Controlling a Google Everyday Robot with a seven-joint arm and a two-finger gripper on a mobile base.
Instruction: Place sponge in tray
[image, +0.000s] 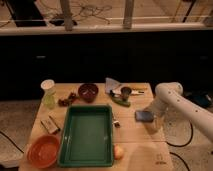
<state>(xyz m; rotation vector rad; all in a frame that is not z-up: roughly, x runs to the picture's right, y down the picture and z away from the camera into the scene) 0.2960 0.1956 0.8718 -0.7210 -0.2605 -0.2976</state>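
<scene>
Table (140, 142) of light wood carries every item. Tray (87, 135), dark green and rectangular with a raised rim, lies left of centre on the table and holds nothing. White robot arm (185, 107) enters from the right edge and bends down toward the table's right side.

Orange bowl (44, 151) sits at the tray's lower left corner. Dark round bowl (88, 92) stands beyond the tray's far rim. Pale green cup (48, 93) stands at the far left of the table.

Gripper (149, 118) is at the right side of the table, right of the tray and apart from it. Its 2 fingers are spread wide, standing at the sponge (144, 116). Whether the fingers touch the sponge cannot be told, but they do not grip it. The sponge, small and blue-grey, is low at the table surface, outside the tray.

Small round orange-yellow fruit (118, 152) rests just beside the tray's lower right corner.
</scene>
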